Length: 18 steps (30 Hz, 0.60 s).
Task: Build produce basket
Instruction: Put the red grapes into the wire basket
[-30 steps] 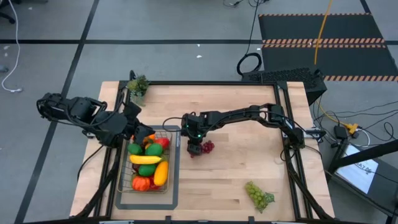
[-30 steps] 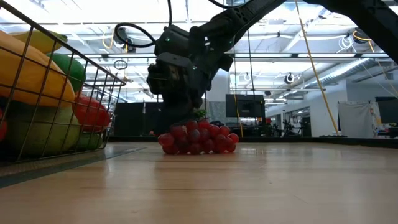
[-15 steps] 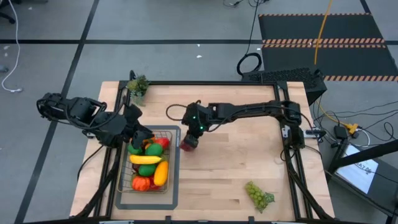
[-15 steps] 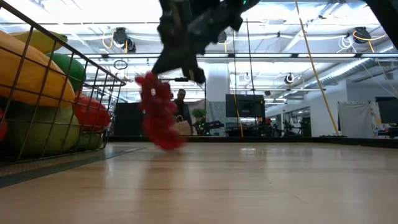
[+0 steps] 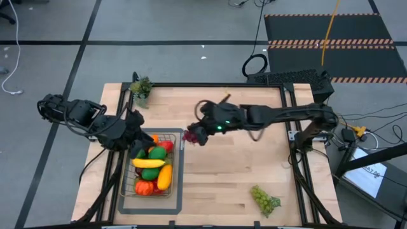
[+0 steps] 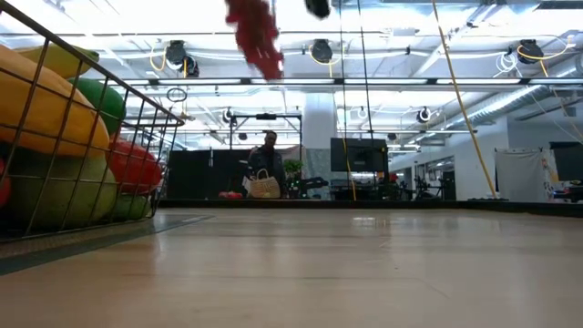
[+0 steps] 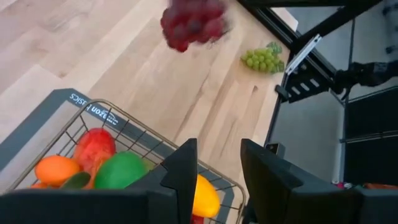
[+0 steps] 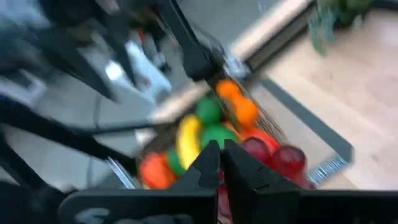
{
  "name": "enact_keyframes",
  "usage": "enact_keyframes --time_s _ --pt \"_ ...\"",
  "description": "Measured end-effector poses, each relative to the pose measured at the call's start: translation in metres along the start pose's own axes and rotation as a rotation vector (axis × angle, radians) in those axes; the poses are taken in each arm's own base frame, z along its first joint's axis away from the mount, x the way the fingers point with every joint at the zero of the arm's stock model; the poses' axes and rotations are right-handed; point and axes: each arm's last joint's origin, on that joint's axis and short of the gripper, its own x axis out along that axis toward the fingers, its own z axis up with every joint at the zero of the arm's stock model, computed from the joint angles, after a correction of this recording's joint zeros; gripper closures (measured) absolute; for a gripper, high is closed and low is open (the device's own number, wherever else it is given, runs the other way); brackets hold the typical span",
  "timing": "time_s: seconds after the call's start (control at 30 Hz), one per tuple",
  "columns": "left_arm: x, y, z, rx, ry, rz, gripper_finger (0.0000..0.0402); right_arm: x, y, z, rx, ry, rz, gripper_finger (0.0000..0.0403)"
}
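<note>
- Purple grapes (image 5: pixel 190 135) are up off the bench (image 5: pixel 235 172), hanging from your right pincer (image 5: pixel 198 135), which is clamped on the bunch. In the low view the grapes (image 6: pixel 256 32) dangle near the top of frame, well above the wood.
- From above, the bunch sits just beside the basket (image 5: pixel 154 166), off its far right corner, not over the mesh.
- The basket holds a banana (image 5: pixel 149 163), a green pear (image 5: pixel 157 152), a red apple (image 5: pixel 166 145), a yellow mango (image 5: pixel 165 177) and oranges (image 5: pixel 144 187). Fruit is stacked up to about the wire rim in the low view.
- The basket rests on a flat grey mat (image 5: pixel 176 202) at the bench's left side.
- Your left pincer (image 5: pixel 135 140) is over the basket's far left corner, fingers (image 7: pixel 184 171) a little apart with nothing between them. That arm takes up the far left of the basket; it's the closest obstacle to the grapes' side.
- Green grapes (image 5: pixel 264 199) lie on the bench near the front right edge, well apart from everything.
- A potted sprig (image 5: pixel 140 87) stands at the far left corner of the bench, clear of both arms.
- Bare wood runs across the middle and right of the bench, open between the basket and the green grapes.
- A person (image 6: pixel 265 169) stands far back in the room.
</note>
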Motion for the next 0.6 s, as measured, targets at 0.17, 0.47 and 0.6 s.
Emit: enact_keyframes --time_s 0.17,0.47,0.6 --pt "-0.002 0.0 0.0 0.025 -0.003 -0.005 0.0277 -0.04 0.035 0.002 0.037 -0.188 0.054 0.0402" --pt "-0.002 -0.005 -0.005 0.045 0.019 -0.037 0.0277 -0.106 0.082 0.001 -0.164 -0.479 0.136 0.0402" --pt "-0.002 -0.005 -0.006 0.055 0.02 -0.04 0.0277 -0.127 0.091 0.0 -0.299 -0.533 0.13 0.0402"
